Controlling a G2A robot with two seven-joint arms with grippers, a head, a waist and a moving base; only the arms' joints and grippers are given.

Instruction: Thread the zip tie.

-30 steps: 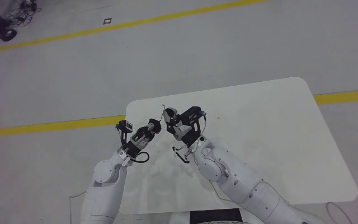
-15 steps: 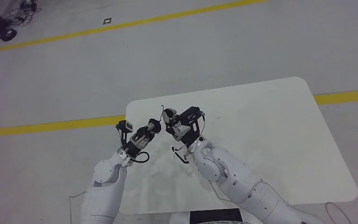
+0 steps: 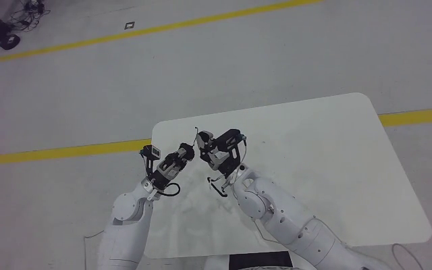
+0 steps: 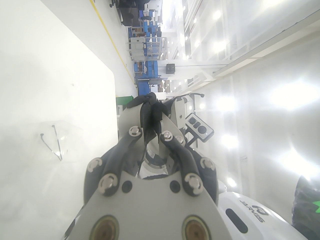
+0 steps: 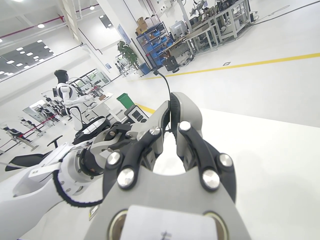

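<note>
Threading progress: not yet done, by my reading. The thin black plastic zip tie [image 5: 167, 86] is held in the air between the two arms, above the left part of the white rounded desk [image 3: 304, 148]. Its small square head [image 5: 156, 72] stands free at the top of the curved strap. No tail passes through it.
Done so far: the zip tie is off the desk and seems shared between both arms, whose grippers sit just beside each other.
Left to do: bend the strap round, bring the tail to the slot in the head, push it through and draw the loop.
Right gripper [image 5: 170, 108]: the jaws are clenched on the strap partway along. The strap rises past the tips and curves toward the head. A short piece also shows below the pads, between the fingers.
Left gripper [image 4: 150, 106]: the jaws are pressed together, black pads touching. A thin black strand runs from the pads back toward the palm. I take this to be the tie's other end, though the pinch itself is hard to make out.
Spare ties: two more black zip ties [image 4: 57, 143] lie in a clear plastic bag [image 4: 72, 138] flat on the desk, well apart from both grippers.
</note>
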